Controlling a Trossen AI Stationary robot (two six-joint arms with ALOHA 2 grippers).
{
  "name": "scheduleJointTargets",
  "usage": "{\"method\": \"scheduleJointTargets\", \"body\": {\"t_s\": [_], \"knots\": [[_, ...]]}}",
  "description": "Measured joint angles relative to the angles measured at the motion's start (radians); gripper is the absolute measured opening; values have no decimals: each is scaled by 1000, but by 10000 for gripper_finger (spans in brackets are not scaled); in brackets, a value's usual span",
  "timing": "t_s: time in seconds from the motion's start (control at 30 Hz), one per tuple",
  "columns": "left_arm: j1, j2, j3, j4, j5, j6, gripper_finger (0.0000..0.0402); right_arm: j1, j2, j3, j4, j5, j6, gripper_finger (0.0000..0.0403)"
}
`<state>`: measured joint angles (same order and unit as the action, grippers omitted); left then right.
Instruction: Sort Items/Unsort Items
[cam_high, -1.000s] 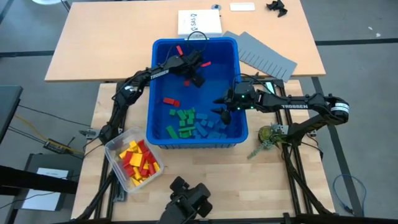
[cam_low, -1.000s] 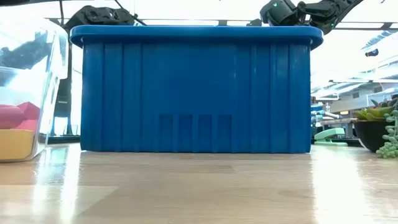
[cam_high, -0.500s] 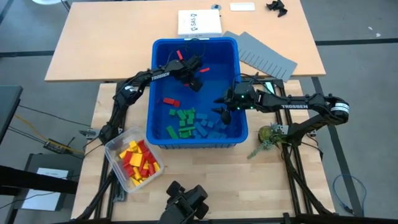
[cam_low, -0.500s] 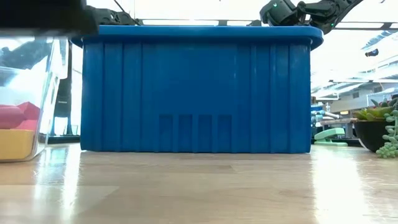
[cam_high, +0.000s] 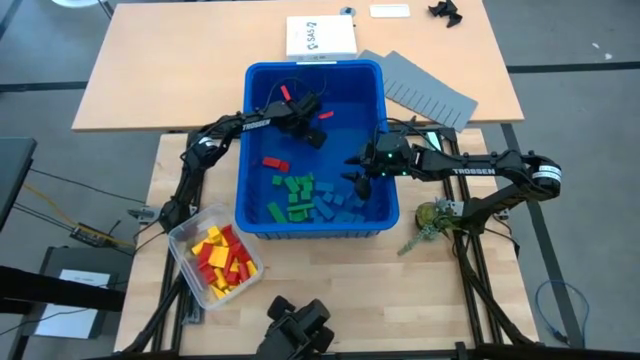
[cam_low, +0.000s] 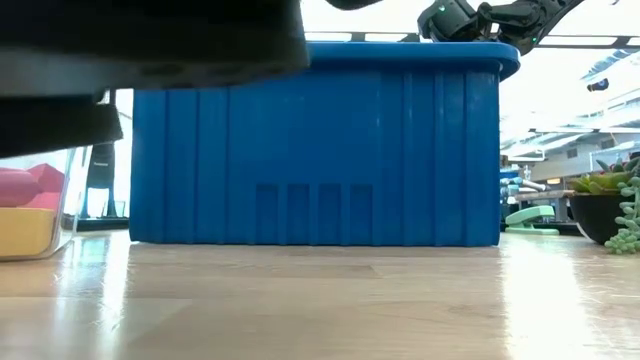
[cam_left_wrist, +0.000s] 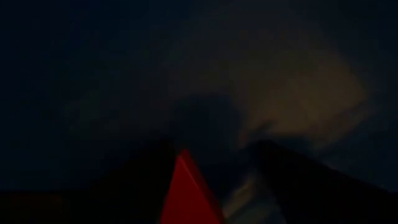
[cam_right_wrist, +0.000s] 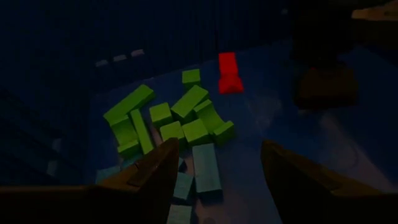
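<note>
The large blue bin (cam_high: 243, 150) holds the items. Green ones (cam_high: 296, 196) and blue ones (cam_high: 338, 205) lie heaped on its near floor, and one red item (cam_high: 275, 162) lies left of the middle. My left gripper (cam_high: 318, 125) reaches down into the far half, open. A red item (cam_left_wrist: 186, 193) stands between its fingers and also shows in the high view (cam_high: 326, 113). Another red piece (cam_high: 285, 92) shows beside that arm's wrist. My right gripper (cam_right_wrist: 217, 180) hovers open over the blue and green items (cam_right_wrist: 177, 115), touching nothing. My left gripper slants down from the bin's left side, with the red item's pointed end (cam_left_wrist: 184, 163) in the gap, close against one finger (cam_left_wrist: 140, 183) and apart from the other. I cannot tell whether the finger touches it, or whether the item rests on the bin floor.
A clear tub (cam_high: 180, 240) of yellow and red items stands at the table's near left corner. Grey slotted sheets (cam_high: 425, 88) and a white box (cam_high: 320, 37) lie beyond the bin. A small plant (cam_high: 432, 218) sits to the right. A dark blurred shape (cam_low: 150, 50) covers the low view's upper left.
My left gripper has sunk deeper into the bin's far half and rolled a little, and the red item by its fingers has gone down with it. A dark shape has slid across the low view's upper left, hiding the bin's rim there.
</note>
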<state>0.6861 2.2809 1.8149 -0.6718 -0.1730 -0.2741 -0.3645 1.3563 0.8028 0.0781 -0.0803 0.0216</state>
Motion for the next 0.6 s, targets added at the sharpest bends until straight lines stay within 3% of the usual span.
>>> {"method": "scheduleJointTargets", "body": {"t_s": [0.2,0.6], "knots": [[-2,0,-14,36,2,4,226,0,0,0,0,3,-6,229],[-22,6,-9,57,-25,89,101,0,0,0,1,5,-23,229]]}}
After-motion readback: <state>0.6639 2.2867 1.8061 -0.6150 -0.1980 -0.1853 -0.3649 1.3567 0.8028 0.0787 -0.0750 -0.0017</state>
